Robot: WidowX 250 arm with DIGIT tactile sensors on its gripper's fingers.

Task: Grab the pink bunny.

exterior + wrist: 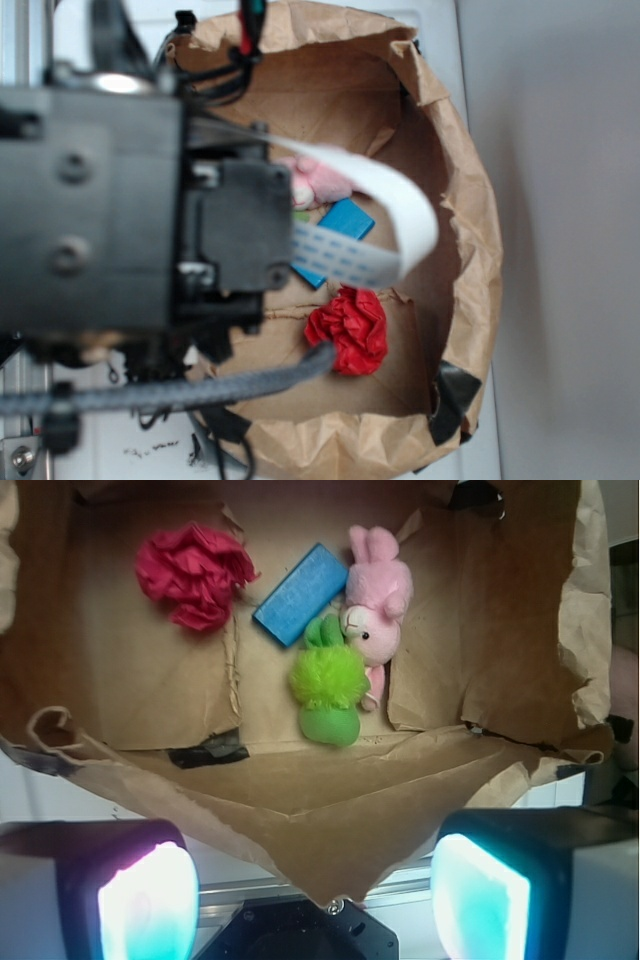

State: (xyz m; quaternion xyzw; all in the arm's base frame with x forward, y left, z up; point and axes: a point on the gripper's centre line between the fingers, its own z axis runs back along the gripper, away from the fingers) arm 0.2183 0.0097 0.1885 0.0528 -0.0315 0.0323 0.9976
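Brown paper bag (150, 690) contains pink bunny (378, 605) touching green plush (328, 685); pincer (315, 890) wide open, empty, outside bag.

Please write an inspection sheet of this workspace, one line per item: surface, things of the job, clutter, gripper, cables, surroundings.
Surface: crumpled brown paper bag lying open, dark tape near its front rim; the things lie on its floor.
Job's things: pink bunny lies free, not gripped, beside the blue block and touching the green plush.
Clutter: green plush, blue block, red paper ball.
Gripper: gripper open, outside the bag at its rim, holding nothing; fingers apart.
Cables: white ribbon cable loops over the bag; a grey braided cable and black wires run by the arm.
Surroundings: white base under the bag; grey wall to one side.
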